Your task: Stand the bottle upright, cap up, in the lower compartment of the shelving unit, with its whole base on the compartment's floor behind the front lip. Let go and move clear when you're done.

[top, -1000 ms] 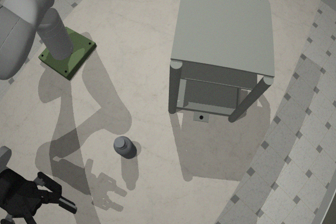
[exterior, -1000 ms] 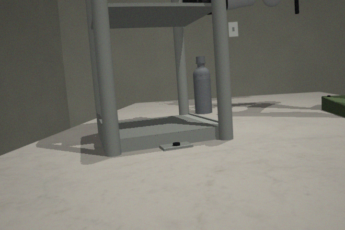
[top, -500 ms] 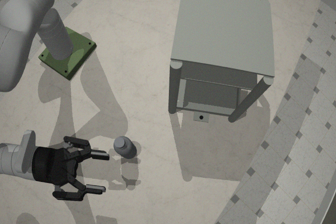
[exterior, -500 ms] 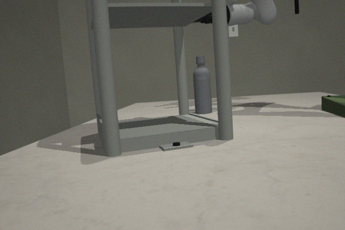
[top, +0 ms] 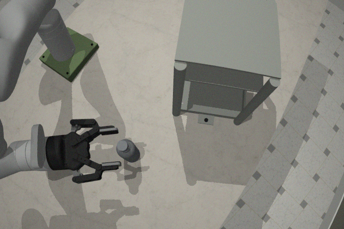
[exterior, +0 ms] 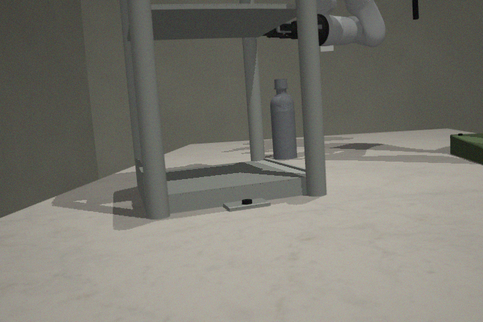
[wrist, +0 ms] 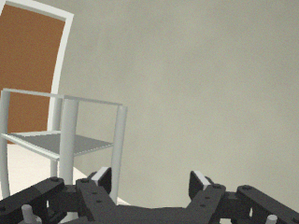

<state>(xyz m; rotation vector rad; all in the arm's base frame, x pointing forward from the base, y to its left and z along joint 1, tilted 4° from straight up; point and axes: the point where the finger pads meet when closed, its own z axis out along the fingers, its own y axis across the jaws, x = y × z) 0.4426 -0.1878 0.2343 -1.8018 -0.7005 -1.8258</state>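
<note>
A grey bottle (top: 127, 150) stands upright, cap up, on the table, left of and in front of the shelving unit (top: 226, 62); it also shows behind the unit's posts in the exterior view (exterior: 283, 121). My gripper (top: 111, 147) is open and empty. It points sideways toward the bottle, with fingertips just left of it in the overhead view, and it hangs well above the bottle's cap in the exterior view (exterior: 282, 29). The unit's lower compartment (exterior: 227, 172) is empty. In the wrist view my fingers frame bare wall, with the shelving unit (wrist: 63, 140) at the left; the bottle is out of that view.
The arm's green base plate (top: 69, 55) sits at the back left, also at the right edge of the exterior view (exterior: 475, 147). A small grey tab with a black knob (top: 205, 119) lies in front of the unit's lip. Four posts carry the unit's top shelf.
</note>
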